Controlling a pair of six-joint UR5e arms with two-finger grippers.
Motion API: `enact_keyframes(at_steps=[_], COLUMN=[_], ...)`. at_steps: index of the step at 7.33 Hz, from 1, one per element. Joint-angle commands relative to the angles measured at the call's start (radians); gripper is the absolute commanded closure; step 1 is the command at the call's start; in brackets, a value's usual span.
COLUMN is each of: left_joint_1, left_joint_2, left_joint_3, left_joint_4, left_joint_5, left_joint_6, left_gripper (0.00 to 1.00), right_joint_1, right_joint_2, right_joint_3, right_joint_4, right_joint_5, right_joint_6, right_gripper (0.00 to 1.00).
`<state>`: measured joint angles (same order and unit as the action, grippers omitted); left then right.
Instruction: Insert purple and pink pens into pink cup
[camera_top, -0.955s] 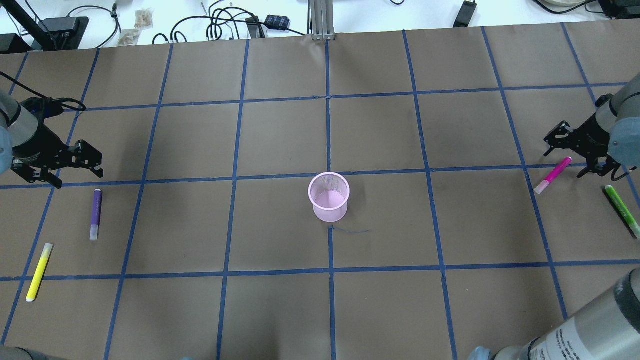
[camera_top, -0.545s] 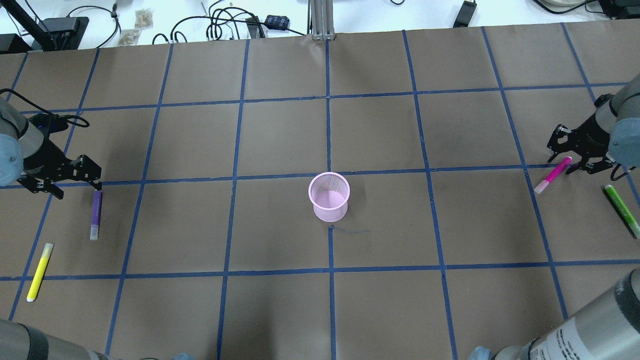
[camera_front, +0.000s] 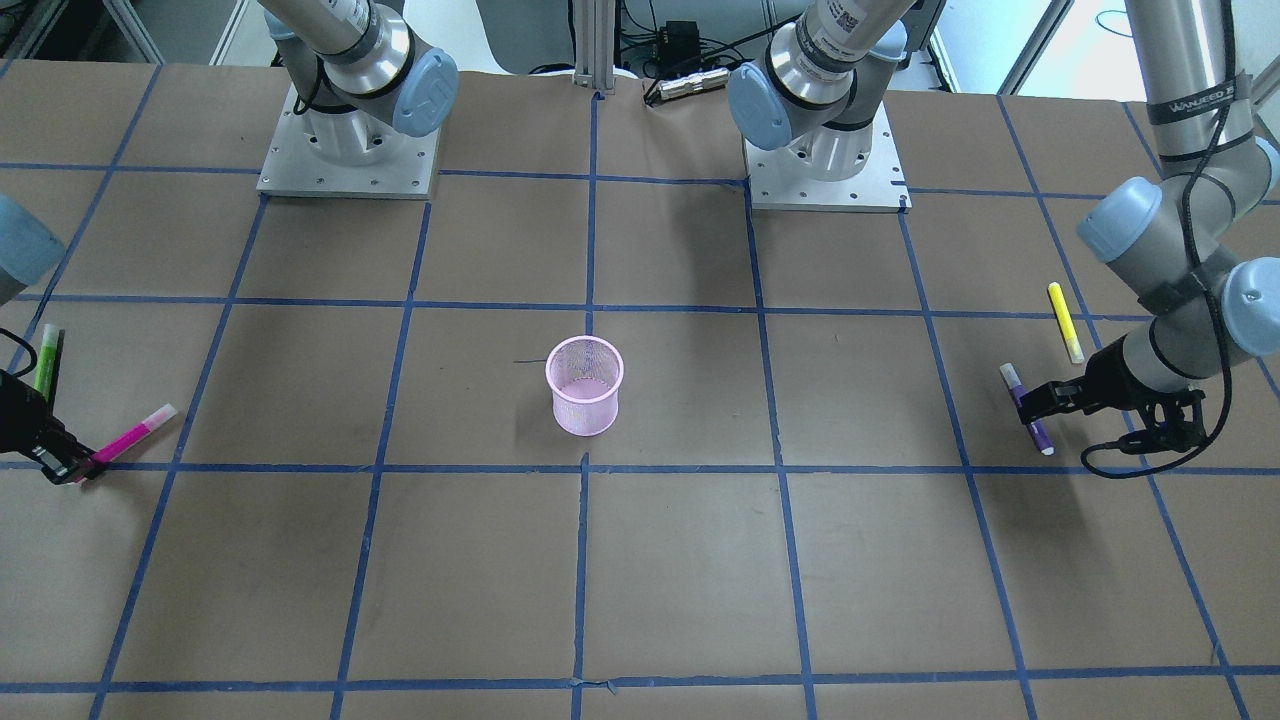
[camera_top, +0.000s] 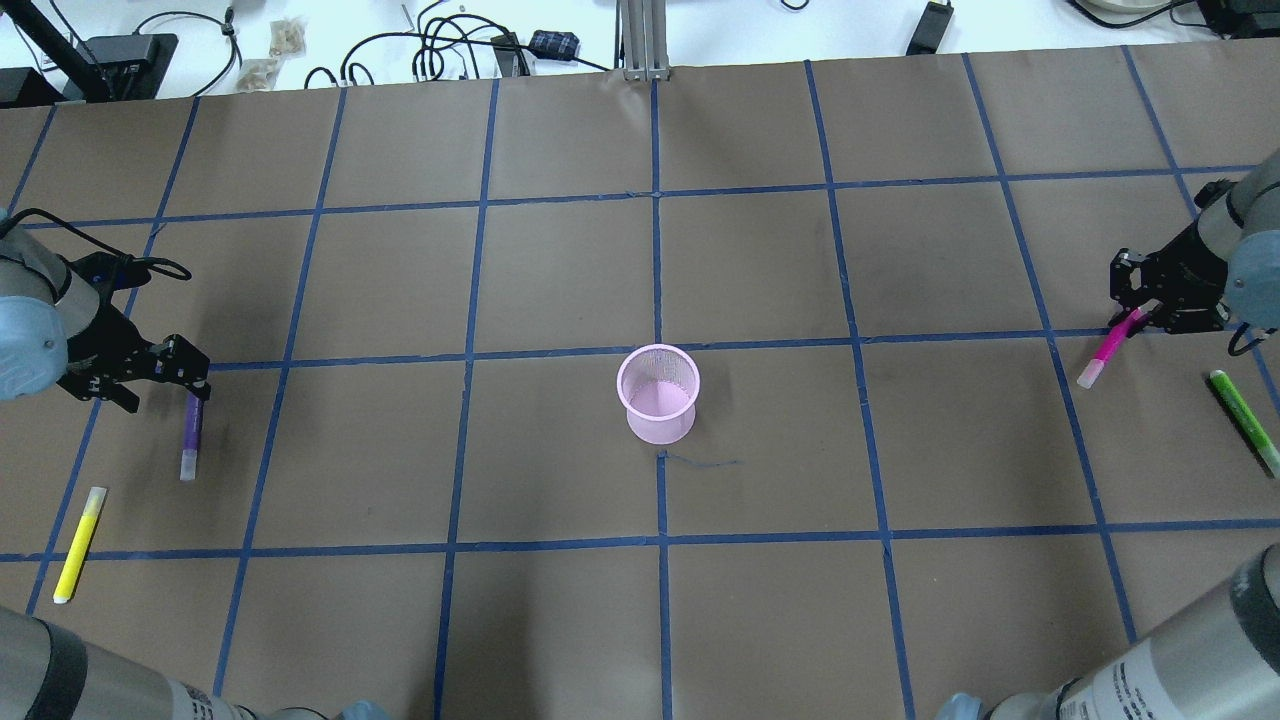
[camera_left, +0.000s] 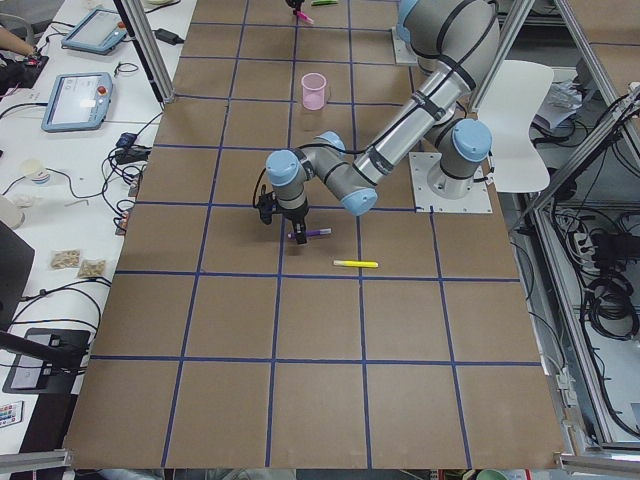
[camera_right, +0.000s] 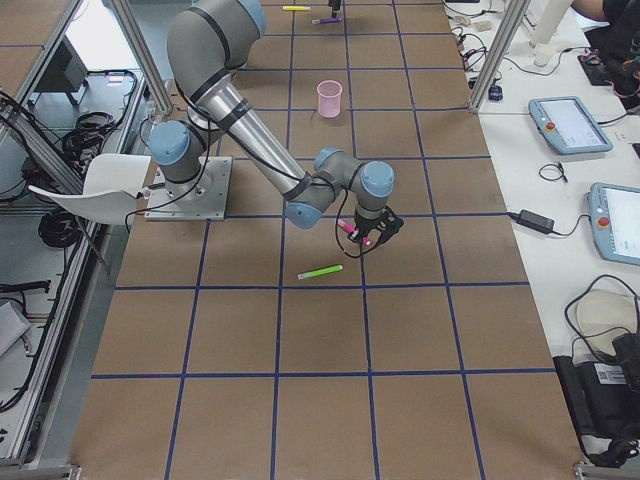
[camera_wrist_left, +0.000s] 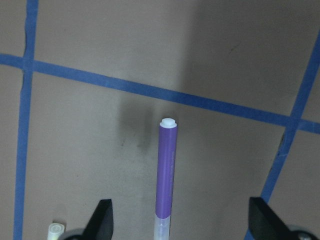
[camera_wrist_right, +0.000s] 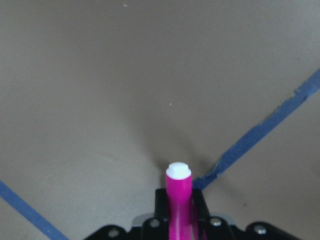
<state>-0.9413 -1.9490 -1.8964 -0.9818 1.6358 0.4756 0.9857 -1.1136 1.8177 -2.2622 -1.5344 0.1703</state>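
Note:
The pink mesh cup stands upright at the table's middle, also in the front view. The purple pen lies flat at the left. My left gripper is low over its far end. The left wrist view shows the jaws open with the purple pen lying between the fingers. The pink pen lies at the right. My right gripper is shut on its far end. The right wrist view shows the pink pen clamped between the jaws, its white tip pointing away.
A yellow pen lies near the purple pen, toward the front left. A green pen lies at the right edge beside the pink pen. The arm bases stand on the robot's side. Cables lie beyond the far edge.
My left gripper has moved down over the purple pen's far end, still open. My right gripper has closed on the pink pen's end, and the pen has shifted slightly.

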Motion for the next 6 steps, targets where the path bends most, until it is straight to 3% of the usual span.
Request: enact_keyframes(at_steps=[1, 3, 4, 5, 6], left_joint_1=[0.006, 0.007, 0.012, 0.01, 0.012], left_joint_2=[-0.013, -0.021, -0.027, -0.03, -0.034], left_joint_3=[-0.013, -0.015, -0.015, -0.015, -0.016], left_joint_4=[0.006, 0.025, 0.026, 0.026, 0.025], left_joint_5=[-0.02, -0.021, -0.021, -0.021, -0.022], left_joint_6=[-0.014, -0.014, -0.012, -0.014, -0.014], left_gripper=[0.06, 0.06, 0.13, 0.2, 0.2], right_joint_1=[0.011, 0.098, 0.16, 0.238, 0.327], right_joint_2=[-0.072, -0.162, -0.185, -0.201, -0.224], right_joint_3=[-0.049, -0.051, -0.051, -0.055, -0.066], right_joint_4=[0.086, 0.105, 0.101, 0.093, 0.092], right_joint_5=[0.046, 0.082, 0.086, 0.079, 0.065], right_joint_6=[-0.005, 0.009, 0.037, 0.145, 0.238], right_gripper=[1.0, 1.0, 1.0, 1.0, 1.0])
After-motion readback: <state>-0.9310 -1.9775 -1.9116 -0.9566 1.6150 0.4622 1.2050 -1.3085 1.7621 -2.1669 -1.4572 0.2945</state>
